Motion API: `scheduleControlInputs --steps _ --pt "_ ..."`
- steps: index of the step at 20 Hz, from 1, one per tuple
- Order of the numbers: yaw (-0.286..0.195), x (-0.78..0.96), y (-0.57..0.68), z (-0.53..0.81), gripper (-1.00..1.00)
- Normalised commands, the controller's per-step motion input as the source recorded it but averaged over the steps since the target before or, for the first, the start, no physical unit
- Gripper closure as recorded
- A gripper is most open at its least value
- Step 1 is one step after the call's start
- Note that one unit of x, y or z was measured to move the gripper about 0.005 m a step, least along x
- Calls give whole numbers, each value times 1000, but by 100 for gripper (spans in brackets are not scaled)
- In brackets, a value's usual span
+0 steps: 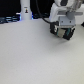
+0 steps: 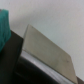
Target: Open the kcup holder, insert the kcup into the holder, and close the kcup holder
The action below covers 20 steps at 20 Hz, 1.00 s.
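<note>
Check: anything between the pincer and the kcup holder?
Nothing visible. The pincer hangs right at the dark kcup holder, with no gap showing. The white post stands well off toward the exterior view's left.

A pale tabletop (image 1: 30,55) filled most of the exterior view, a tall white post (image 1: 25,10) stood at its far edge toward the exterior view's left, dark blurred background behind it, details too soft to make out.
</note>
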Motion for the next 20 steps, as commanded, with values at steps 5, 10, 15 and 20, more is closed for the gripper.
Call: scheduleControlInputs --steps 5,10,15,20 --pt "85 -617 509 2 -100" --pt "96 -627 443 3 -100" --pt "84 -430 435 268 -100" --pt "24 54 193 687 -100"
